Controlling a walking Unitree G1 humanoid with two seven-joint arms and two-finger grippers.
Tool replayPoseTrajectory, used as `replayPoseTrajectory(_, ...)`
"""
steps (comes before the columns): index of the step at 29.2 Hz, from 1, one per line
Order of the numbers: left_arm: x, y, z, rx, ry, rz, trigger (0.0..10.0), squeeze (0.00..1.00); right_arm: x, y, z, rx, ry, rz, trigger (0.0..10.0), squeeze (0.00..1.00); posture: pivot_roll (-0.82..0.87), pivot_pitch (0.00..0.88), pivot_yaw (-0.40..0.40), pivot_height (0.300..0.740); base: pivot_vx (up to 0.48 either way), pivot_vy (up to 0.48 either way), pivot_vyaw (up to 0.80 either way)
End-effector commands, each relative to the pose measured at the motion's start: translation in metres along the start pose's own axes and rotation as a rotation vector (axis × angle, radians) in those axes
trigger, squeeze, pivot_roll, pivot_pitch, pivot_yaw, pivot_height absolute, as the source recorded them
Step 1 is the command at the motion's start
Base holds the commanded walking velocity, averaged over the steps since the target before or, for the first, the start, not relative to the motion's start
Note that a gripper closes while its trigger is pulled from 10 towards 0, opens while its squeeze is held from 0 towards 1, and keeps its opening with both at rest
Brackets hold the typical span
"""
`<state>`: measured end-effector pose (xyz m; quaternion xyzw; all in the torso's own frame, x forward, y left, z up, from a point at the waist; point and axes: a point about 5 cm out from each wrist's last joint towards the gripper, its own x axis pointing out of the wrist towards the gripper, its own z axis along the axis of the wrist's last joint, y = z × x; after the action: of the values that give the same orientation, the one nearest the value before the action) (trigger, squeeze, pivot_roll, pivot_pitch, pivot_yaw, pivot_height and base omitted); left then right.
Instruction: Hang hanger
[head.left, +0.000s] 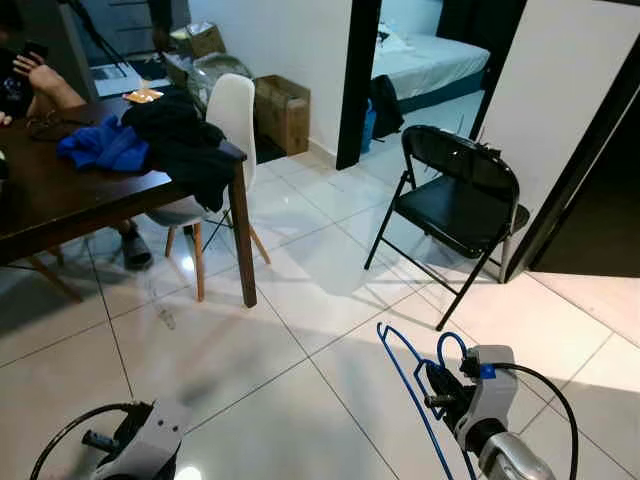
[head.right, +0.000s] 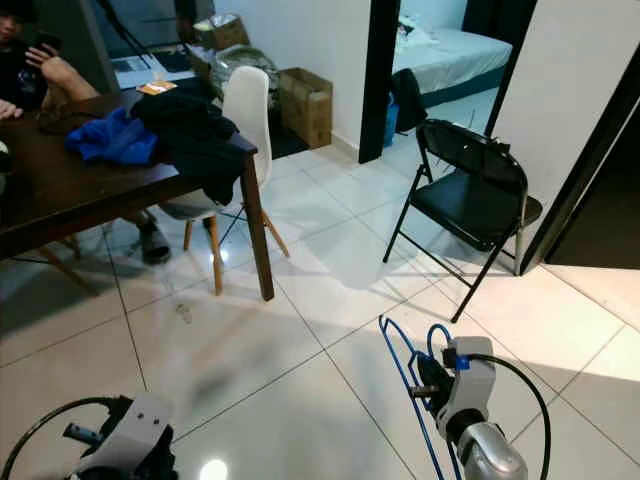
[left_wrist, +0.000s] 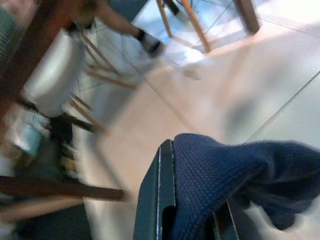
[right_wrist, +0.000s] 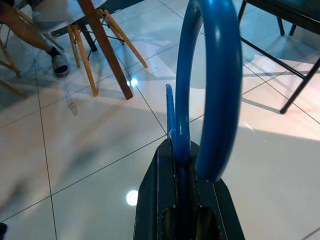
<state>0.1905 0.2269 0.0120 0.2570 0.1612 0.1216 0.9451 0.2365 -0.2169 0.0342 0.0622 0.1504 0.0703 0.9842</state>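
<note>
My right gripper (head.left: 438, 386) is low at the front right, over the tiled floor, shut on a blue wire hanger (head.left: 400, 368). The hanger's hook (right_wrist: 212, 85) curves up just beyond the fingers (right_wrist: 165, 190) in the right wrist view, and its frame runs down past the arm. My left gripper (left_wrist: 192, 167) is shut on a dark blue knitted cloth (left_wrist: 235, 170), which bulges out over the fingers. The left arm (head.left: 145, 445) hangs low at the front left.
A dark wooden table (head.left: 70, 205) at the left carries blue (head.left: 100, 145) and black clothes (head.left: 185, 140). A person (head.left: 40, 80) sits behind it. A white chair (head.left: 225, 120) stands at its corner, a black folding chair (head.left: 455, 195) at the right. A doorway (head.left: 420, 60) opens onto a bedroom.
</note>
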Motion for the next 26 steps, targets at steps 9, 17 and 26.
replayPoseTrajectory(9, 0.018, -0.004, 0.013, -0.451, 0.072, -0.091, 10.0, 0.00, -0.003, 0.000, -0.001, 0.014, 0.019, -0.008, 10.0, 0.00, 0.06, 0.000, -0.012, 0.740, 0.059, 0.000, 0.00)
replayPoseTrajectory(17, 0.024, -0.002, 0.024, -0.502, 0.022, -0.136, 10.0, 0.00, -0.003, 0.003, -0.001, 0.011, 0.024, -0.005, 10.0, 0.00, 0.06, 0.000, -0.001, 0.740, 0.415, 0.000, 0.00)
replayPoseTrajectory(26, 0.039, 0.018, 0.056, -0.506, -0.086, -0.127, 10.0, 0.00, 0.018, 0.005, 0.004, 0.013, 0.036, -0.011, 10.0, 0.00, 0.06, 0.000, 0.006, 0.740, 0.455, 0.000, 0.00)
